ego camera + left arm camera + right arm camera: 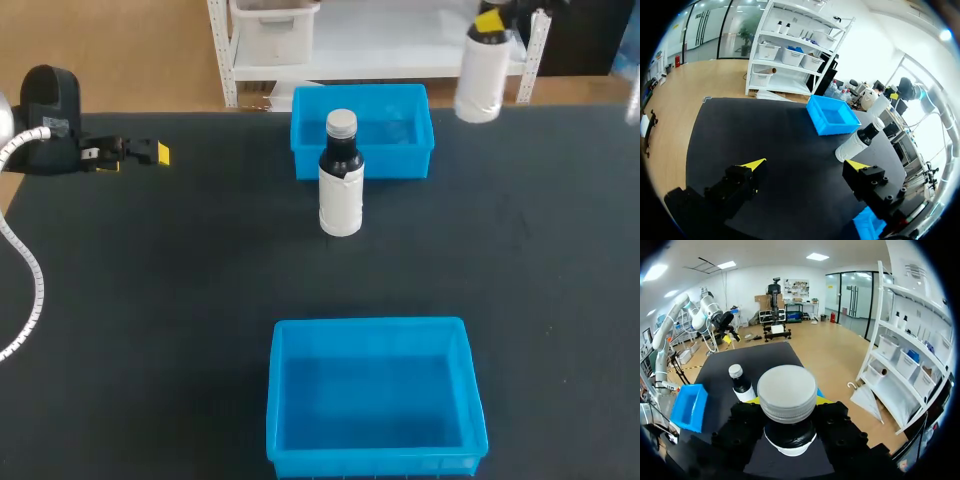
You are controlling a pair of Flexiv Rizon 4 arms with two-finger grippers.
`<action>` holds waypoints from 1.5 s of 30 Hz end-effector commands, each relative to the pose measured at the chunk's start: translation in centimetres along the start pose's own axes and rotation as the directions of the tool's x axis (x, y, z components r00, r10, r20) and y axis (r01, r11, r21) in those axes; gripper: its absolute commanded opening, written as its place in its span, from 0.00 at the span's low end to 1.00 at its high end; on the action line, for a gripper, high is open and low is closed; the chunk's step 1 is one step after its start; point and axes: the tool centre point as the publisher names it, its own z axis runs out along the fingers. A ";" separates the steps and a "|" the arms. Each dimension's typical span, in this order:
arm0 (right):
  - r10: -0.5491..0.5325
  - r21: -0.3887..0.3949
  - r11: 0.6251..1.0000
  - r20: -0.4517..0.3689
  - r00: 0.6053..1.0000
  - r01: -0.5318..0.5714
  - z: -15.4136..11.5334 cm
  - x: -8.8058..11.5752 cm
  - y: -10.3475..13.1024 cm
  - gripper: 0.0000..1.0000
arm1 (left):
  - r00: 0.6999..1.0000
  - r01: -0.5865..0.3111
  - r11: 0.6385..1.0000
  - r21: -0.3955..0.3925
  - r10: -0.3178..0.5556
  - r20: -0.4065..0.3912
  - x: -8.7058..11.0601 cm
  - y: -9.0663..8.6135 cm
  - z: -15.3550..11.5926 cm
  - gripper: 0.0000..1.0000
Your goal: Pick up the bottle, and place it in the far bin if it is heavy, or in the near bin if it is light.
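Grey cap [787,390] of the held bottle [790,435] nearly hides the right jaws' tips.

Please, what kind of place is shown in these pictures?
Probably a robot test bench: a black table carries a near bin, a far bin and a standing bottle, and the right end effector grips a second bottle.
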 end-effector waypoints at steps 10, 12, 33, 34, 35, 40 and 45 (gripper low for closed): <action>-0.051 -0.188 0.981 0.007 0.999 0.052 8.1 -3.6 -1.3 0.00 | 1.000 0.000 1.000 0.000 0.000 0.000 0.0 0.0 0.0 1.00; -0.059 -0.205 0.977 0.007 0.998 0.059 9.3 -3.8 -1.2 0.00 | 1.000 0.000 1.000 0.000 0.000 0.000 0.0 0.0 0.0 1.00; -0.112 -0.350 0.930 0.033 0.993 0.116 17.9 -4.9 0.3 0.00 | 1.000 0.000 1.000 0.000 0.000 0.000 0.0 0.0 0.0 1.00; -0.112 -0.355 0.928 0.036 0.993 0.118 18.3 -4.9 0.4 0.00 | 1.000 0.000 1.000 0.000 0.000 0.000 0.0 0.0 0.0 1.00; -0.114 -0.359 0.926 0.038 0.993 0.120 18.5 -5.0 0.4 0.00 | 1.000 0.000 1.000 0.000 0.000 0.000 0.0 0.0 0.0 1.00; -0.123 -0.381 0.915 0.045 0.991 0.131 19.6 -4.9 0.8 0.00 | 1.000 0.000 1.000 0.000 0.000 0.000 0.0 0.0 0.0 1.00; -0.129 -0.393 0.910 0.043 0.991 0.135 20.6 -4.5 0.8 0.00 | 1.000 0.000 1.000 0.000 0.000 0.000 0.0 0.0 0.0 1.00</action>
